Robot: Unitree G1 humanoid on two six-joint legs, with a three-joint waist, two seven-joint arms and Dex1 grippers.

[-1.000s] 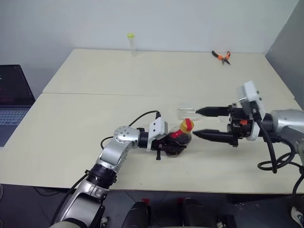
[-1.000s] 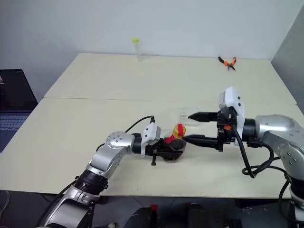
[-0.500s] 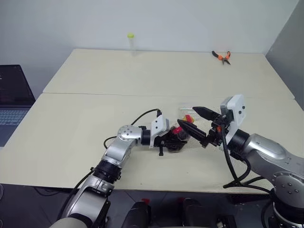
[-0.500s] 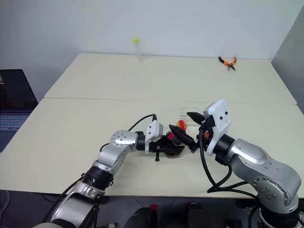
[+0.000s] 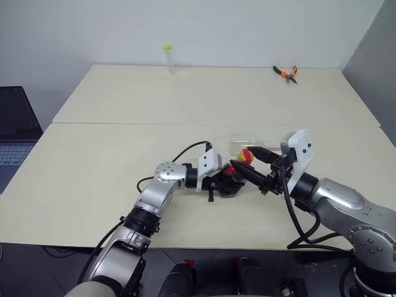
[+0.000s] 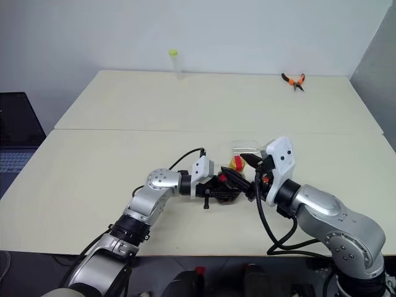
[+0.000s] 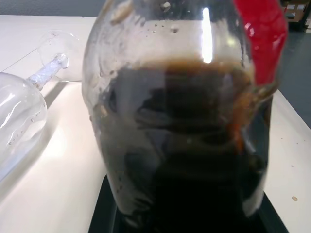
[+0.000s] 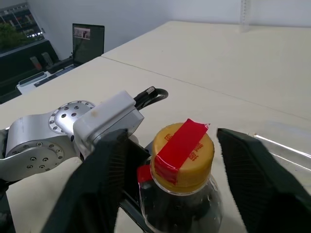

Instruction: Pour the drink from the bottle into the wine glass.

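My left gripper point(image 5: 224, 184) is shut on the body of the bottle point(image 5: 232, 178), holding it just above the table point(image 5: 111, 154) near the middle. The dark drink point(image 7: 189, 145) fills most of the bottle. Its yellow cap point(image 8: 182, 155) carries a strip of red tape. My right gripper point(image 8: 171, 133) is open, one black finger on each side of the cap with a small gap on both sides. The wine glass point(image 5: 242, 141) lies on its side on the table just behind the bottle, and its bowl point(image 7: 19, 121) and stem show in the left wrist view.
A tall thin tube with a yellow-green cap point(image 5: 167, 57) stands at the table's far edge. Orange-handled pliers point(image 5: 285, 72) lie at the far right. A laptop point(image 5: 12, 133) sits off the table's left side. A seam crosses the table behind the glass.
My right gripper has swung in from the right to the bottle's cap, and its fingers have narrowed around the cap. The left gripper and bottle have stayed put.
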